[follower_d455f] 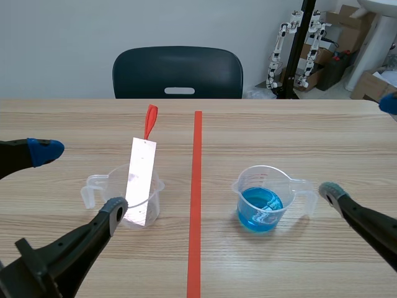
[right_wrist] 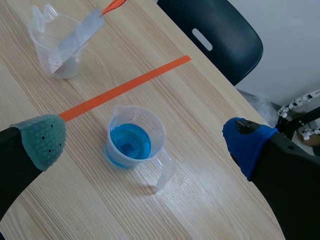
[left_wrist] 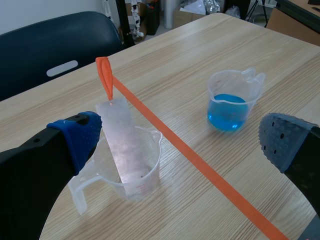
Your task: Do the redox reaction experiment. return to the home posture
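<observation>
Between empty, wide-open left hand (left_wrist: 182,140) and right hand (right_wrist: 145,141), a clear beaker (left_wrist: 146,172) props a metal strip (left_wrist: 122,145).

2 black arms (follower_d455f: 56,254), thick black fingers (right_wrist: 295,175); dotted pads (right_wrist: 42,140): 1 blue, 1 grey-green each.

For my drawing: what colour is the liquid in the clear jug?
Bright blue liquid in the clear plastic jug; right wrist view shows it best.
</observation>
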Controlling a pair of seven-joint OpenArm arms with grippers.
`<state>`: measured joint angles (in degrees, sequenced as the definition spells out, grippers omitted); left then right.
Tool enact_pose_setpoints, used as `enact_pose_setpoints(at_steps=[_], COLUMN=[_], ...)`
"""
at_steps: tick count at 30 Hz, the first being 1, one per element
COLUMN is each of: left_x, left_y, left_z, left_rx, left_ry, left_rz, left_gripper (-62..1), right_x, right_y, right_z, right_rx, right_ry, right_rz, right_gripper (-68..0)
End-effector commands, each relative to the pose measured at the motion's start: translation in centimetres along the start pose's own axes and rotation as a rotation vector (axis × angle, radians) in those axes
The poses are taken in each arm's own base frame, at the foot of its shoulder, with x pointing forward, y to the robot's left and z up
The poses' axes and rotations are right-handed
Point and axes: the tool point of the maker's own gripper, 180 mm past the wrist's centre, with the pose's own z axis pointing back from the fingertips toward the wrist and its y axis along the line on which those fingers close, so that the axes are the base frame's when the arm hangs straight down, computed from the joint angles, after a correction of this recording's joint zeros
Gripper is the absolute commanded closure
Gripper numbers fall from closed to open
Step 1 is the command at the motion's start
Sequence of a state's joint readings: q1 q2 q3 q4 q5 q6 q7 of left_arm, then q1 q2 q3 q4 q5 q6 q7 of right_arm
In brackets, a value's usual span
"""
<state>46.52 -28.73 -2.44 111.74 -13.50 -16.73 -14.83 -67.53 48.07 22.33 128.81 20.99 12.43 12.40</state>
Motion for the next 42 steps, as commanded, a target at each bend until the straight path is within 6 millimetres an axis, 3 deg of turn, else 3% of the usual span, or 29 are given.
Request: enact_pose_setpoints(at_steps=[1,9,42], left_x=[0.5,0.5,0.4], left_y=[0.0,0.0,-0.1], left_z=[0.0,0.0,0.0], left_rx=[0.001,0.001,-0.005], left_ry=[-0.021,-0.021,-0.012], left_rz=[0.0,0.0,-0.02], left_gripper=[-62.3,-62.3,-62.3], right_x=[0.0,-1.2,-1.2], right_y=[0.2,0.3,0.3], right_z=[0.0,0.1,0.1], right_rx=[-0.004,-0.004,-0.004], right_ry=[-0.01,0.016,0.016], right_rz=[-0.025,-0.043,-0.042], right_gripper=[-67.9,-67.9,-67.9])
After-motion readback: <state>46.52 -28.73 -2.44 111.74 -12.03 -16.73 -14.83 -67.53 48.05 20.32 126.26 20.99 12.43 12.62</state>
